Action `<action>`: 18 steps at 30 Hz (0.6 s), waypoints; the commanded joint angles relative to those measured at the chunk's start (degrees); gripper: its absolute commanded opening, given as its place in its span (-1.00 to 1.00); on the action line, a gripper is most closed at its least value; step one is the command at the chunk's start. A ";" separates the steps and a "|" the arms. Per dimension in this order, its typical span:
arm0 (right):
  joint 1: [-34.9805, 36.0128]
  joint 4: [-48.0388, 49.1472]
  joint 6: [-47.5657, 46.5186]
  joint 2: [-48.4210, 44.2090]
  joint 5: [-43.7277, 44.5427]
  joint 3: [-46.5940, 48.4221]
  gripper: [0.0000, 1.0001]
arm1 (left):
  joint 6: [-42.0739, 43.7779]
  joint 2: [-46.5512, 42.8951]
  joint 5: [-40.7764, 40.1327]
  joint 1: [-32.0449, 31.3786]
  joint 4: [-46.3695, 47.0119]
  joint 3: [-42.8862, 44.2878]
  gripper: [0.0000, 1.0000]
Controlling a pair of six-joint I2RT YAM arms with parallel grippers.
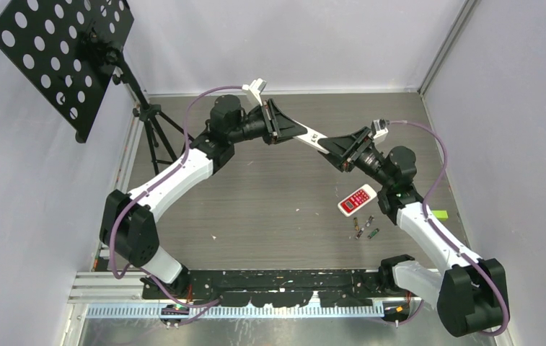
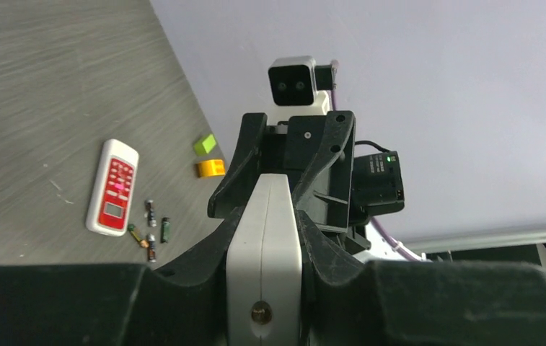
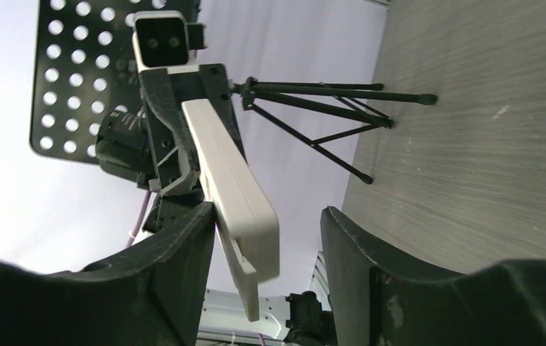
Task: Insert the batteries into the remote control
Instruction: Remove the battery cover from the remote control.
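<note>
My left gripper (image 2: pixel 264 241) is shut on one end of a long white remote (image 2: pixel 264 245), holding it in the air above the table's back middle (image 1: pixel 314 137). My right gripper (image 3: pixel 266 267) is open around the remote's other end (image 3: pixel 230 173). The remote lies close to its left finger (image 3: pixel 176 259), and a gap separates it from the right finger (image 3: pixel 356 267). A thin back panel (image 3: pixel 247 285) sticks out past the remote's end. Several small batteries (image 1: pixel 363 227) lie on the table beside a red-faced white remote (image 1: pixel 357 200); the batteries also show in the left wrist view (image 2: pixel 151 229).
A green block (image 2: pixel 205 144) and an orange-yellow block (image 2: pixel 210 168) lie near the right wall. A black tripod (image 1: pixel 154 130) with a perforated black plate (image 1: pixel 60 50) stands at the back left. Grey walls enclose the table on three sides.
</note>
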 commanded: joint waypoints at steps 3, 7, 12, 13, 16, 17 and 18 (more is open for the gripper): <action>-0.07 -6.53 -2.32 -0.99 4.58 -0.58 0.34 | 3.81 -1.87 -0.89 1.69 -0.05 -0.52 -1.00; -0.06 -10.75 -4.62 -3.14 6.22 -0.31 0.41 | 6.02 -1.15 -1.18 1.75 -2.00 -0.68 -1.00; -0.06 -11.68 -5.67 -1.90 6.48 0.05 0.12 | 7.24 0.19 -1.13 1.84 -2.49 -1.81 -1.00; -0.06 -11.51 -5.60 -1.46 6.36 0.01 0.04 | 7.63 0.38 -1.09 1.84 -2.74 -1.98 -1.00; -0.06 -10.38 -5.17 0.03 5.99 -0.42 -0.19 | 9.37 0.63 -2.15 1.85 -4.52 -2.23 -1.00; -0.06 -10.30 -5.14 0.32 5.88 -0.53 -0.25 | 10.49 0.63 -2.84 1.84 -5.64 -2.11 -1.00; -0.06 -10.29 -5.19 0.47 5.83 -0.68 -0.30 | 11.70 0.63 -3.62 1.91 -6.77 -2.03 -1.00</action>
